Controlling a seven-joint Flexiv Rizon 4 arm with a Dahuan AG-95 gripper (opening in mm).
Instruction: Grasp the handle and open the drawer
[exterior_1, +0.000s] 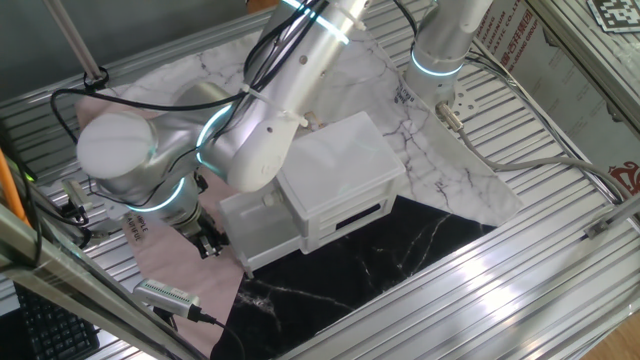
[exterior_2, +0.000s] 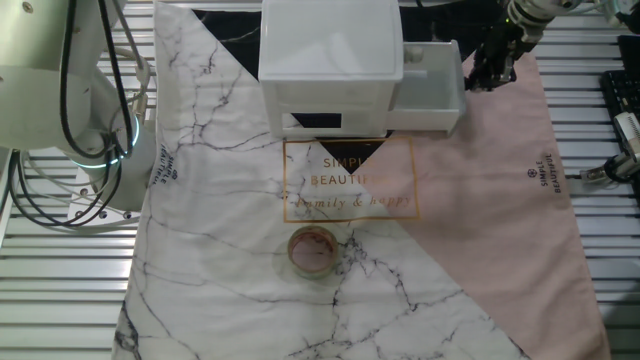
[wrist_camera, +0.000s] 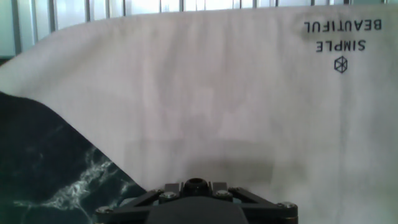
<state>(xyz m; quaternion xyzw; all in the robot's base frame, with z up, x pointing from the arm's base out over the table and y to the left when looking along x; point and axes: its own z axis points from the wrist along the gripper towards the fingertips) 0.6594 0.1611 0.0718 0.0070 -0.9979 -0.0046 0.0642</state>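
Drawer (exterior_2: 428, 88): slid well out of the white cabinet (exterior_2: 330, 55), toward the pink cloth (exterior_2: 520, 230).
Handle: hidden; cannot be made out.
Claw (exterior_2: 492, 68): just beside the drawer's front end, over the pink cloth; nearly closed.
Counter (exterior_2: 40, 290): ribbed metal, carrying marble-print mats and a roll of tape (exterior_2: 312, 250).

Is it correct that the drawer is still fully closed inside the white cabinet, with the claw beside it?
No. The drawer is pulled out, sticking out sideways from the white cabinet, as the other fixed view shows. The claw is indeed beside it, at the drawer's outer end.
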